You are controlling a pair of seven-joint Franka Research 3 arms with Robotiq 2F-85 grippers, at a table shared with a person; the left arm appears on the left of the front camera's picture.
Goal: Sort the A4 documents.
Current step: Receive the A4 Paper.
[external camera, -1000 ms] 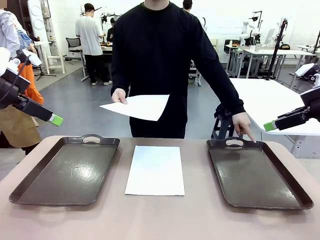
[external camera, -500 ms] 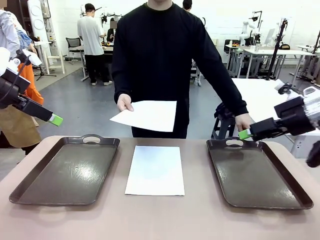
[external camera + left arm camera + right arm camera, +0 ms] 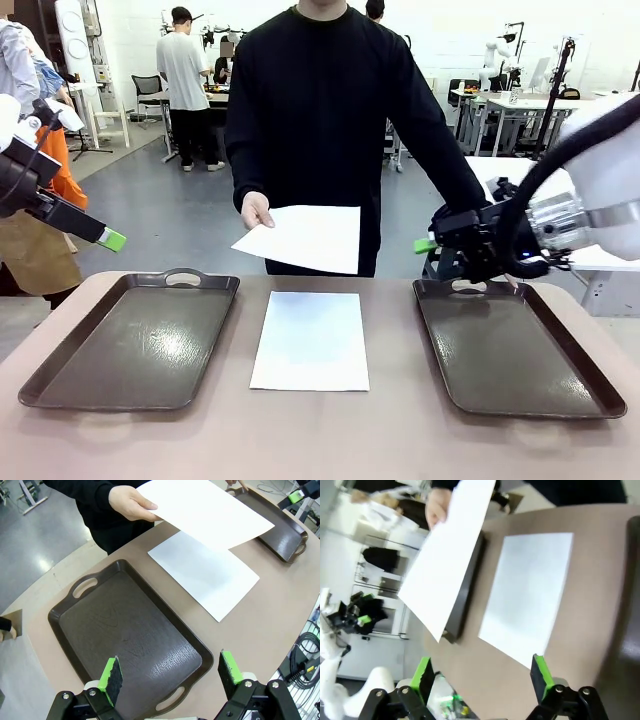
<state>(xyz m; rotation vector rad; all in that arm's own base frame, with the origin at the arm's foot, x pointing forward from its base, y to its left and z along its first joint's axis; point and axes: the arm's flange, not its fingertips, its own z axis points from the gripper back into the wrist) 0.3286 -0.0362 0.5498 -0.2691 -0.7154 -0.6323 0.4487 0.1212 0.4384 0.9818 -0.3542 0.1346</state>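
Two dark brown trays sit on the tan table [image 3: 320,440], the left tray [image 3: 130,340] and the right tray [image 3: 520,350] well apart. Between them one white A4 sheet [image 3: 310,340] lies flat on the table, touching neither tray. A second sheet [image 3: 305,237] is held in the air over the table's far edge, near the middle, by the person's hand [image 3: 256,210]. The left gripper [image 3: 171,672] hangs high at the left, above the left tray, jaws spread wide around nothing. The right gripper [image 3: 481,676] hovers over the right tray's far end, jaws equally wide apart and holding nothing.
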